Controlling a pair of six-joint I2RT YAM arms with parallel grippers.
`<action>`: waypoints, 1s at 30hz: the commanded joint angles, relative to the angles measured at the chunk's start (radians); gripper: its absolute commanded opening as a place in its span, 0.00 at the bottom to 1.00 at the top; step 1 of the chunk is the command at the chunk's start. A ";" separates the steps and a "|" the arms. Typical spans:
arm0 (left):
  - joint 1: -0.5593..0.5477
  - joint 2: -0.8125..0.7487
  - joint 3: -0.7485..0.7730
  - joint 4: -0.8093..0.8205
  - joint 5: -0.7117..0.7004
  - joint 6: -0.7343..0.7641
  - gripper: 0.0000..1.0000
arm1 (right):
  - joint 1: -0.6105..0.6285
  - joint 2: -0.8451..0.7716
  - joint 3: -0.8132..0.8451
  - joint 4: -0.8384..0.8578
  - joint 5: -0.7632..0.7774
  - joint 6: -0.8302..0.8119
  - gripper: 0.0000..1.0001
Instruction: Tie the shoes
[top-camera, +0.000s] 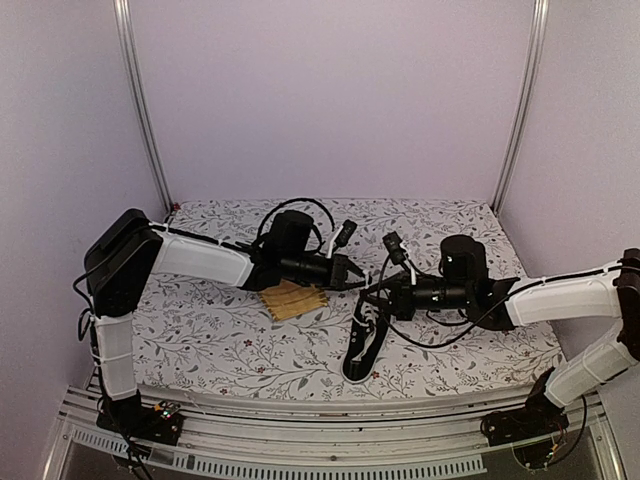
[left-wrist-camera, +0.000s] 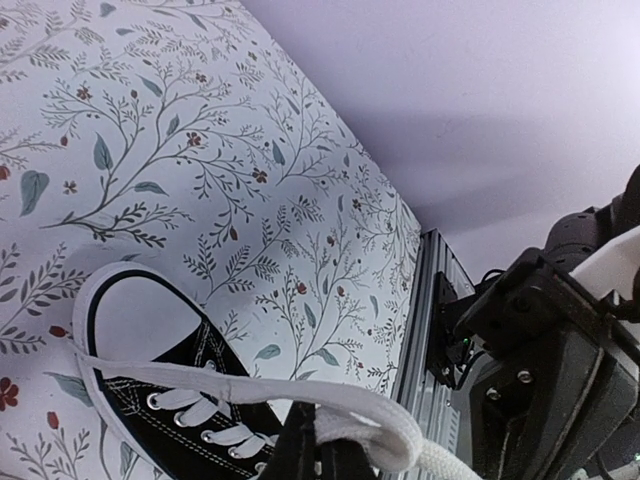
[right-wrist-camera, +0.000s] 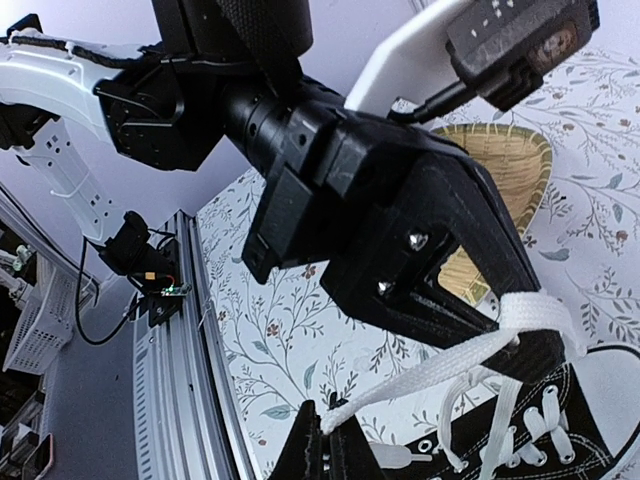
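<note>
Observer: Shoe (top-camera: 362, 345) sat on its sole on the floral surface (top-camera: 200, 330), centre-right, near the yellow woven mat (top-camera: 293, 299). Both tools met above its far end.

Recorder: Grip state?

Observer: Left tool (top-camera: 356, 277) was clenched on a white lace (left-wrist-camera: 250, 385), with a loop bulging beside its fingers. Right tool (top-camera: 369, 292) was pinched on a lace end. In its wrist view that strand ran up tight to the left tool's finger and wrapped it.

Recorder: Orientation?

Observer: Long axis ran near-to-far, slightly slanted. Toe cap (left-wrist-camera: 135, 320) pointed away from the near edge and the arm bases, leaning right. Heel end lay on the near side, opening upward.

Recorder: Step in hand, by your reading?

Observer: Crossing or looping the strands, I judged; no finished knot was visible. Done well, the pull needed to go out evenly and low, along the eyelet line, so the shoe wasn't lifted or spun. Both pinches needed to hold firm near the ends, since flat lace could slip. The wrap needed clearing from the left finger before tightening, or it would cinch on the tool.
</note>
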 joint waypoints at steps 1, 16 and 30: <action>-0.003 -0.024 -0.002 0.028 -0.007 -0.009 0.00 | 0.022 0.016 -0.027 0.114 0.092 -0.086 0.02; -0.002 -0.027 0.003 0.024 -0.010 -0.018 0.00 | 0.061 0.234 -0.046 0.207 0.273 -0.162 0.02; -0.005 -0.036 0.004 -0.002 -0.016 -0.010 0.00 | 0.099 0.249 0.016 0.121 0.699 -0.086 0.02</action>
